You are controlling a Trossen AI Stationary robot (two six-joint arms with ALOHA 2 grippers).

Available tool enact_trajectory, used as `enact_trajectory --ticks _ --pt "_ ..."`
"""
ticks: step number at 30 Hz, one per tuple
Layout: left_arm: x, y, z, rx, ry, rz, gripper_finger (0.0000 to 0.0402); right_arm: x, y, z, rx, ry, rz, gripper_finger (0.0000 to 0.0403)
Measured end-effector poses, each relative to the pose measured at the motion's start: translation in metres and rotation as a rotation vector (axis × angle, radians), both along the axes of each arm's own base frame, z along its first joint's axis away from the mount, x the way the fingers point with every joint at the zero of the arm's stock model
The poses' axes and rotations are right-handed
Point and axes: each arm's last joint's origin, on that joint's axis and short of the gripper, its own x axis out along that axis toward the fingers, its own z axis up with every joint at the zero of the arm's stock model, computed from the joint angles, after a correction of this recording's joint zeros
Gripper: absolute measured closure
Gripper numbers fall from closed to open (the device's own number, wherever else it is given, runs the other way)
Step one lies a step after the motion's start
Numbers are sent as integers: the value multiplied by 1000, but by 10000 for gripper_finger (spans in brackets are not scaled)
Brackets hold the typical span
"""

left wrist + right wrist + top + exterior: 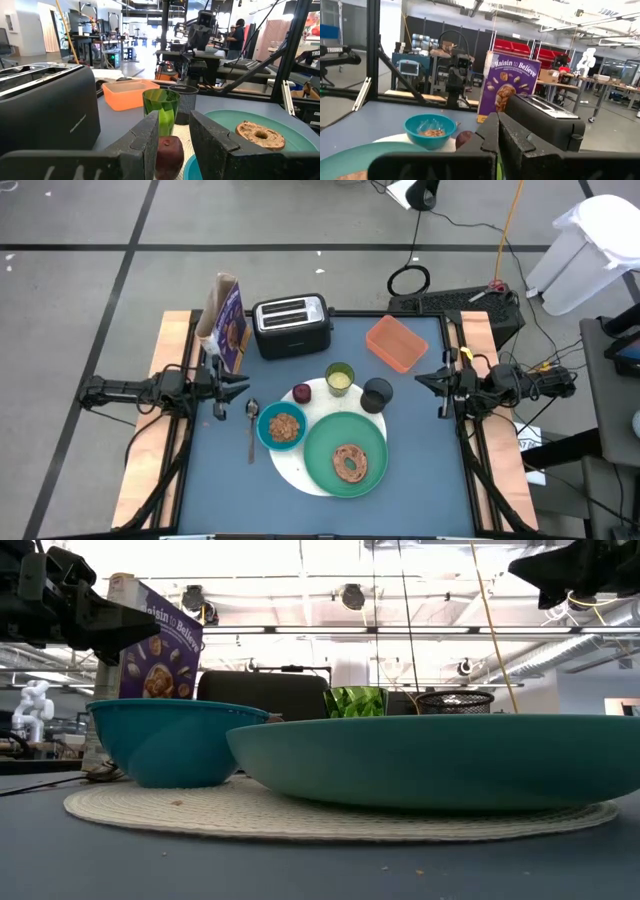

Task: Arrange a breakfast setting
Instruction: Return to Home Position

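Green plate [322, 442] central, clear of both — left fingers [145, 145] apart, right fingers [512, 142] together.

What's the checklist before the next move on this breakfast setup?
1. Left gripper open, empty, clear of the dishes: ok.
2. Right gripper shut, empty, clear of the dishes: ok.
3. Bagel on green plate: ok.
4. Dark-red fruit on white mat: ok.
5. Spoon lying left of blue bowl, off the mat: ok.
6. Black cup fully on the mat: no.
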Motion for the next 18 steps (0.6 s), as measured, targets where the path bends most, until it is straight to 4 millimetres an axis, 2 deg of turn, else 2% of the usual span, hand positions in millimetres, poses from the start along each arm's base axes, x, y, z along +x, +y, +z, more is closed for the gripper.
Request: enact_trajectory --ticks 18 --pt "0 0 0 0 0 0 286 -3 0 -17 14 158 33 403"
